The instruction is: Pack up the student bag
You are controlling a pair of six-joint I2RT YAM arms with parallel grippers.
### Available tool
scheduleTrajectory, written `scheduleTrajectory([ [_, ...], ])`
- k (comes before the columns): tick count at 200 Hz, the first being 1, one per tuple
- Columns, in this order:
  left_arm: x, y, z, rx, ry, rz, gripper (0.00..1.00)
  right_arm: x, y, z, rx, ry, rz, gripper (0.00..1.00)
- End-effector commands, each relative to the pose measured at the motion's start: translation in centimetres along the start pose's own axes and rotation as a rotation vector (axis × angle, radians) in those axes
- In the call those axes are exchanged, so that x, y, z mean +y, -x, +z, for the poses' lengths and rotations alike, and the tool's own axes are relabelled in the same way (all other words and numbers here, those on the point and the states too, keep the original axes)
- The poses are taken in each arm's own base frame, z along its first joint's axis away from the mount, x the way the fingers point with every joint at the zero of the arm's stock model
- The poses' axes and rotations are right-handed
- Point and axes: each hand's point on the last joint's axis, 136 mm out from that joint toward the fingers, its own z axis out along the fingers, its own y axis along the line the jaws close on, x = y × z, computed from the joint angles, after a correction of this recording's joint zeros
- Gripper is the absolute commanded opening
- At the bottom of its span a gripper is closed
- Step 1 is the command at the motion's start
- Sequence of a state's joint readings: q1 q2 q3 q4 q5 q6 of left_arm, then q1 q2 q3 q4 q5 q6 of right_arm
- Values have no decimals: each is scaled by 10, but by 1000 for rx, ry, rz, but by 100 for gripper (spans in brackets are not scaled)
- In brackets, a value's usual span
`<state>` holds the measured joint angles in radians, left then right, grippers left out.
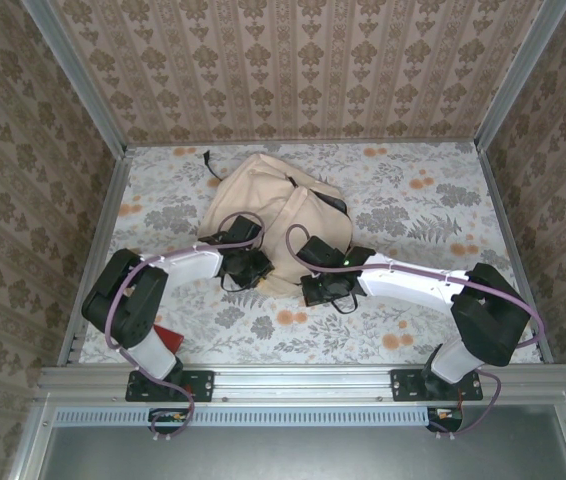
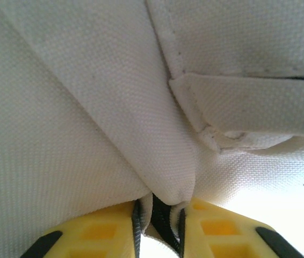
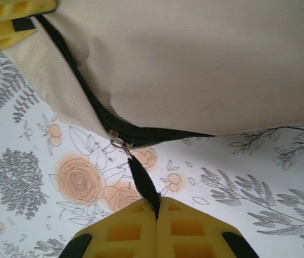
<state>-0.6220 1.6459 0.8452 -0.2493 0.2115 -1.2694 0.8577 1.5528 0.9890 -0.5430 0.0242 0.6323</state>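
You have the left claw [image 2: 160, 217] pinching the bag [image 1: 263, 190], likely bracing it while the right claw [image 3: 156, 208] clamps the zipper pull [image 3: 142, 180].

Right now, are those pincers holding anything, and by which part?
The right pincer holds the black zipper pull of the bag; the left pincer pinches a fold of its cloth.
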Motion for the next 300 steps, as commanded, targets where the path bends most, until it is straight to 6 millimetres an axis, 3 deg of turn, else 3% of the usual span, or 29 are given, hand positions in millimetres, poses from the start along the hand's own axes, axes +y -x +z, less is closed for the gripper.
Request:
scheduleTrajectory([
  [1,57,10,9,-54,225,-1,20,-36,-5,-19,0,-191,0,0],
  [60,82,19,6,-70,262,-25,10,-88,13,-48,-64,-461,5,0],
  [97,83,25,3,-80,258,-12,7,-117,24,-58,-83,-543,83,0],
  [116,78,31,0,-91,242,-1,7,-118,27,-60,-90,-528,99,0],
  [140,66,46,-7,-121,213,23,6,-94,27,-56,-81,-386,54,0],
  [182,49,86,-27,-195,177,70,2,-8,17,-46,-51,29,-47,0],
  [218,49,115,-44,-262,174,103,0,61,36,-42,-74,267,-39,0],
  [240,47,121,-53,-271,151,106,3,94,50,-42,-81,335,-47,0],
  [252,46,117,-57,-262,138,106,10,98,54,-39,-84,304,-51,0],
  [272,48,106,-62,-235,119,95,23,88,53,-29,-72,185,-56,0],
  [300,51,84,-68,-178,65,80,43,80,41,-14,-38,131,-61,27],
])
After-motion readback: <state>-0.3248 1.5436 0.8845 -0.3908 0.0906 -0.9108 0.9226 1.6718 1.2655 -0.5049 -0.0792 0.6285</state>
